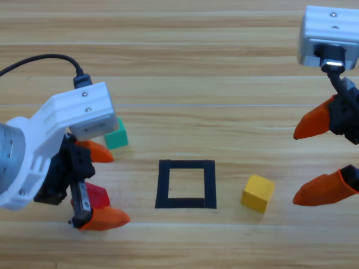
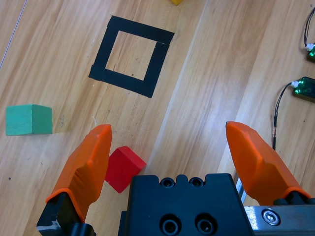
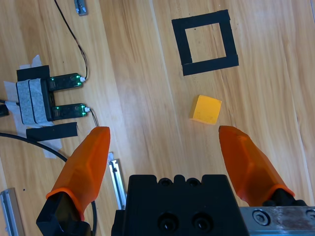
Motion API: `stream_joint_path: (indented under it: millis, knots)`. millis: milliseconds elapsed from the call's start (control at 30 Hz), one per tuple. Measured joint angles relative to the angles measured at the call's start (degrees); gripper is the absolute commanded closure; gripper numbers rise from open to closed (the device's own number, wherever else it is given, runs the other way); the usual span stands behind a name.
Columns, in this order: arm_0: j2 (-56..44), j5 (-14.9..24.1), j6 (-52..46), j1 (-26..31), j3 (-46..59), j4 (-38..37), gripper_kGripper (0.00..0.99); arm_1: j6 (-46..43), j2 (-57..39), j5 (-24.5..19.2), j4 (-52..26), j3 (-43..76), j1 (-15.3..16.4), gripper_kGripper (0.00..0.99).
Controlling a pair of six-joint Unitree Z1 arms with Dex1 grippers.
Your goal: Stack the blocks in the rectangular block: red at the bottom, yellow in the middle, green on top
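My left gripper [image 1: 106, 185] is open at the table's left, low over the wood. The red cube [image 1: 96, 196] lies below its jaws, toward the farther one. In the left wrist view the red cube [image 2: 123, 167] sits by the left jaw, partly behind it, off-centre from the left gripper [image 2: 168, 130]. The green cube [image 1: 116, 134] rests just beyond that gripper. The black tape rectangle [image 1: 210, 184] lies mid-table with nothing in it. Right of it sits the yellow cube [image 1: 258, 193]. My right gripper [image 1: 305, 162] is open, right of the yellow cube [image 3: 206, 109] and apart from it.
Small circuit boards with green lights and taped cables [image 3: 49, 93] lie off to one side in the right wrist view. The same boards [image 2: 305, 88] show at the edge of the left wrist view. A black cable [image 1: 50, 59] loops from the left arm.
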Motion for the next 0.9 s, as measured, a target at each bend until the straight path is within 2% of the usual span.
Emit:
stream_joint_path:
  millis: [333,467,533,667,767,833,900]
  knots:
    - [0.01,0.01,0.00,0.00,0.00,0.00,0.000,0.18,0.00,-0.56,0.00,0.21,0.00,0.021]
    - [0.07,2.19,-2.60,0.00,-0.01,0.00,0.001,4.17,0.00,-3.57,0.00,0.21,0.04,0.045]
    - [0.61,5.86,-8.72,-0.02,-0.37,0.01,0.011,6.50,0.00,-5.95,-0.42,0.28,0.03,0.048]
    - [2.87,9.36,-24.60,-0.04,-5.49,4.09,0.016,11.28,0.21,-6.52,-1.40,0.85,0.04,0.054]
    - [5.41,12.44,-35.96,-0.03,-11.37,11.81,0.016,16.28,1.90,-11.19,-2.13,0.92,0.04,0.053]
    - [8.21,13.08,-41.70,0.01,-14.13,15.40,0.016,20.01,4.22,-14.81,-2.36,0.90,0.04,0.053]
    - [10.62,13.17,-44.52,0.14,-15.32,17.93,0.016,23.41,5.59,-16.67,-2.51,0.88,0.04,0.051]
